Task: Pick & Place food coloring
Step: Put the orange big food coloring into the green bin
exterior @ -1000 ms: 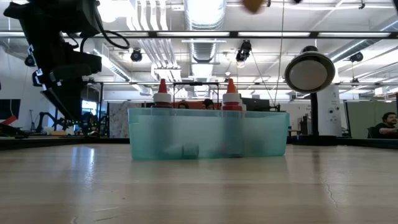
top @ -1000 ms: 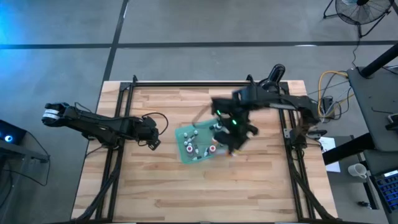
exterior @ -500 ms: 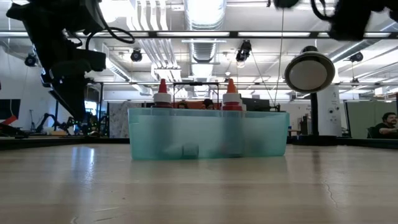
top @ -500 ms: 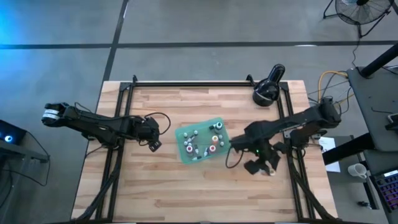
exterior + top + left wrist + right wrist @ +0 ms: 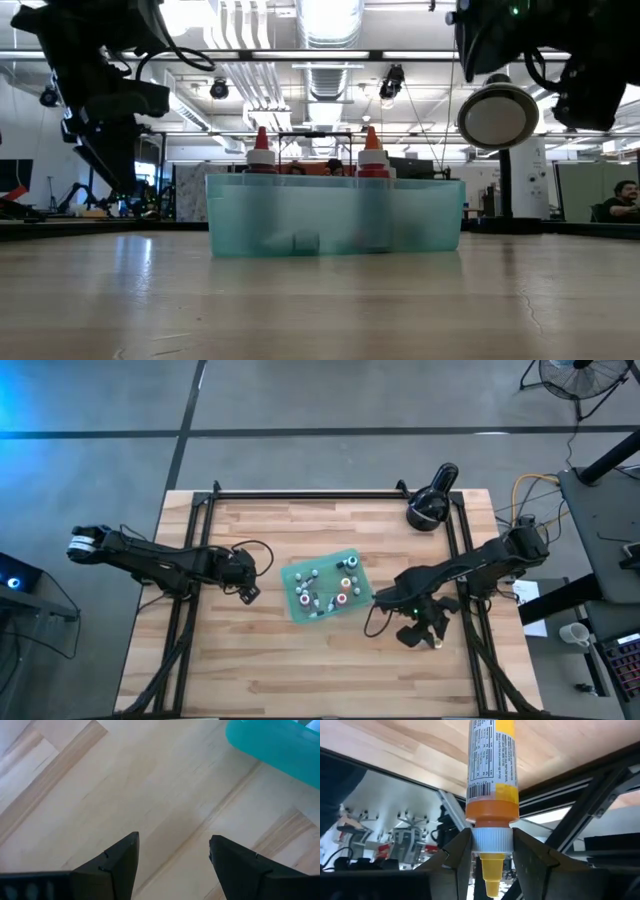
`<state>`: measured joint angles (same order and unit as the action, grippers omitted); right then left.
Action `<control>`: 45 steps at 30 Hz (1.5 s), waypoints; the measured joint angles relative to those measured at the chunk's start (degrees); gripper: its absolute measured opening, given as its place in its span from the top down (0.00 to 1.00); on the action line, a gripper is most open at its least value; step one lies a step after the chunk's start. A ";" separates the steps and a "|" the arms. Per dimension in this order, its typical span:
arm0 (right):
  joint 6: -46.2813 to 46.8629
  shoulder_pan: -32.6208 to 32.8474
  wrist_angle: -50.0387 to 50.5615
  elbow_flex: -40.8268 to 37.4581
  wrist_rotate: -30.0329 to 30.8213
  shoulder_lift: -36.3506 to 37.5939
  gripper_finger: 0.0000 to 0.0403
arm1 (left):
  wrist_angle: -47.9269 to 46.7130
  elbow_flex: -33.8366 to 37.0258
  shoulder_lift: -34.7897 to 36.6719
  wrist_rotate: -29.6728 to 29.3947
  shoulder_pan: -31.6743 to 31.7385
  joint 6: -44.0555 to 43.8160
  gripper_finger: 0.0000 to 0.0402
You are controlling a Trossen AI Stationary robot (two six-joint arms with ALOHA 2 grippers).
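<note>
**Orange bottle held near right table edge**

Right gripper [image 5: 491, 865] clamped on the white collar of an orange bottle [image 5: 492, 765], low over the wood beside the table's right rail, well apart from the tray [image 5: 295, 607]. Other bottles [image 5: 330, 588] standing inside that teal tray at table centre. Left gripper [image 5: 172, 852] half open, empty, above bare wood just left of the tray.
</note>
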<state>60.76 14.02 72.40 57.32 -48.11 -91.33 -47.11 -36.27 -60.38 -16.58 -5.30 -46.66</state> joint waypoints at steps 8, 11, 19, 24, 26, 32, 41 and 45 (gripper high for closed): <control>-2.61 0.00 0.03 -4.29 -1.46 0.00 0.71 | 0.02 0.00 0.00 0.21 0.00 -1.47 0.47; -3.75 0.00 0.02 -5.65 -1.46 0.00 0.71 | 0.02 0.00 0.00 0.22 0.00 -1.90 0.47; -4.46 0.00 -3.03 -7.92 -1.43 0.00 0.71 | 0.02 -0.02 0.00 0.20 0.00 -2.86 0.47; -4.47 0.00 -5.12 -8.37 -1.40 0.00 0.69 | 0.02 -0.02 0.00 0.22 0.02 -2.96 0.47; -4.47 0.00 -5.70 -8.37 -1.41 0.00 0.68 | 0.02 -0.02 0.00 0.21 0.04 -2.99 0.47; -4.23 0.00 -5.59 -8.37 0.27 0.00 0.60 | 0.02 -0.02 0.00 0.22 0.04 -3.01 0.47; -3.13 0.00 -5.10 -7.00 4.53 0.27 0.51 | 0.04 -0.02 0.00 0.21 0.02 -3.03 0.47; -1.09 0.00 -4.89 -4.71 9.23 1.79 0.49 | 0.07 -0.02 0.00 0.22 0.02 -3.05 0.47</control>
<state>59.67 14.02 67.51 52.61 -38.88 -89.54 -47.05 -36.29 -60.38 -16.36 -5.28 -49.71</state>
